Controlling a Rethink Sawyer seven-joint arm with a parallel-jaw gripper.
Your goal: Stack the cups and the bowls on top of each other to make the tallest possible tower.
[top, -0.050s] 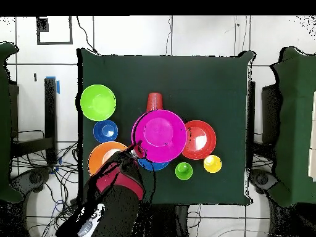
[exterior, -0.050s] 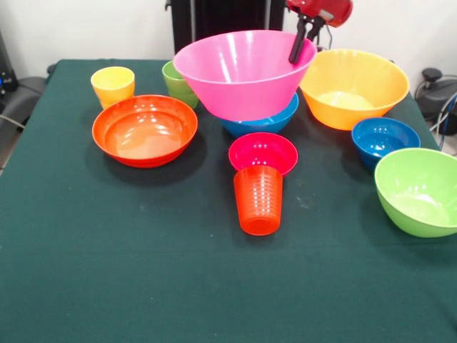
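The large pink bowl (exterior, -0.050s: 239,71) (top, -0.050s: 160,136) is held above the medium blue bowl (exterior, -0.050s: 275,121) (top, -0.050s: 154,165) at the table's back middle. My gripper (exterior, -0.050s: 303,48) (top, -0.050s: 134,148) is shut on the pink bowl's right rim, one finger inside and one outside. In front stand the small magenta bowl (exterior, -0.050s: 263,152) and the ribbed orange-red cup (exterior, -0.050s: 258,200) (top, -0.050s: 154,99). The wide red-orange bowl (exterior, -0.050s: 145,130) (top, -0.050s: 200,139), yellow cup (exterior, -0.050s: 113,84) (top, -0.050s: 212,163) and light green cup (exterior, -0.050s: 177,82) (top, -0.050s: 183,170) are at the left.
Right of the medium blue bowl stand the large yellow-orange bowl (exterior, -0.050s: 353,86) (top, -0.050s: 103,157), the small dark blue bowl (exterior, -0.050s: 385,139) (top, -0.050s: 106,130) and the lime green bowl (exterior, -0.050s: 420,189) (top, -0.050s: 97,102). All but the pink bowl rest on a dark green tablecloth (exterior, -0.050s: 143,271).
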